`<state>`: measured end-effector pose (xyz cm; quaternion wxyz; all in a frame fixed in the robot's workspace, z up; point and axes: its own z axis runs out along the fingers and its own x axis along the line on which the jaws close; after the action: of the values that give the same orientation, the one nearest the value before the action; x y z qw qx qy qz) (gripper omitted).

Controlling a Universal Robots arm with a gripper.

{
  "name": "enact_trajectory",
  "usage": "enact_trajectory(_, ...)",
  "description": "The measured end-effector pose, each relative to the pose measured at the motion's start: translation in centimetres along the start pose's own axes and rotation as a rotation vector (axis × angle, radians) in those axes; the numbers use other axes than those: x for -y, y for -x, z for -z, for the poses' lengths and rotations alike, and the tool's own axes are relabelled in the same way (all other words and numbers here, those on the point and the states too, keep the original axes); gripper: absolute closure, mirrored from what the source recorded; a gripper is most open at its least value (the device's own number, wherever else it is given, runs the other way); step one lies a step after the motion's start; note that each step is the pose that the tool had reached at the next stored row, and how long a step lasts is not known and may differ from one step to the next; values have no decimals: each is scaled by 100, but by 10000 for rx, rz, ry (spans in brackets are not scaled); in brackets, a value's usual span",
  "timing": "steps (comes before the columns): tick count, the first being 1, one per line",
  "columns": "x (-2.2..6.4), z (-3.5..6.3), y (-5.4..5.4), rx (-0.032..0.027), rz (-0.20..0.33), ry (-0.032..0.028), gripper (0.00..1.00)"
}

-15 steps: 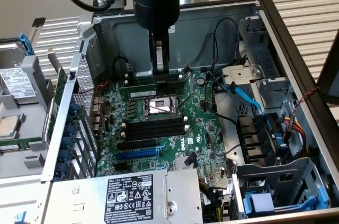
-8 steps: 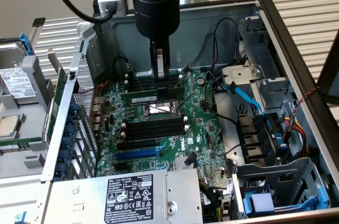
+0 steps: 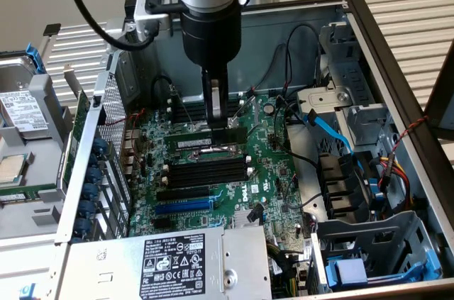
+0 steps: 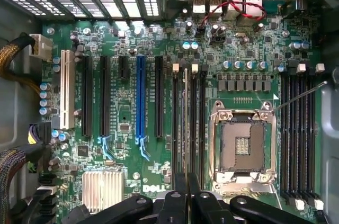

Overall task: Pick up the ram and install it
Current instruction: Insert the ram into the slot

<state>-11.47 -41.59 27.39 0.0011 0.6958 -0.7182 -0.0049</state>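
My arm comes down from the 12 o'clock edge of the exterior view, a silver wrist segment above a black cylindrical body, pointing straight down. My gripper (image 3: 215,121) hangs near the middle of that view, slightly toward 11 o'clock. Its two slim black fingers (image 3: 213,101) are vertical and drawn close together. In the wrist view, my gripper (image 4: 187,195) enters at 6 o'clock, fingers nearly touching.
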Motion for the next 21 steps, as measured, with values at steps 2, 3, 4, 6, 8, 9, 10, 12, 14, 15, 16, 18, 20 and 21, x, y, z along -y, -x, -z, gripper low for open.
enact_trajectory(2, 0, -32, -4, 1, -1, 0, 87)
enact_trajectory(3, 1, -44, -8, 0, -1, 0, 87)
enact_trajectory(4, 1, -53, -12, -1, -1, 1, 87)
enact_trajectory(6, 1, -70, -23, -1, -3, 1, 87)
enact_trajectory(8, 2, -87, -33, 0, -4, 0, 87)
enact_trajectory(9, 2, -92, -38, 0, -4, 0, 87)
enact_trajectory(10, 2, -97, -44, 1, -4, 0, 87)
enact_trajectory(12, 2, -109, -51, 2, -6, -1, 87)
enact_trajectory(14, 2, -123, -54, 1, -5, 8, 87)
enact_trajectory(15, 3, -128, -54, 0, -4, 13, 87)
enact_trajectory(16, 2, -132, -54, -1, -5, 18, 87)
enact_trajectory(18, 3, -139, -54, -2, -5, 30, 87)
enact_trajectory(20, 3, -147, -54, -1, -4, 55, 87)
enact_trajectory(21, 3, -150, -54, -3, -2, 77, 87)
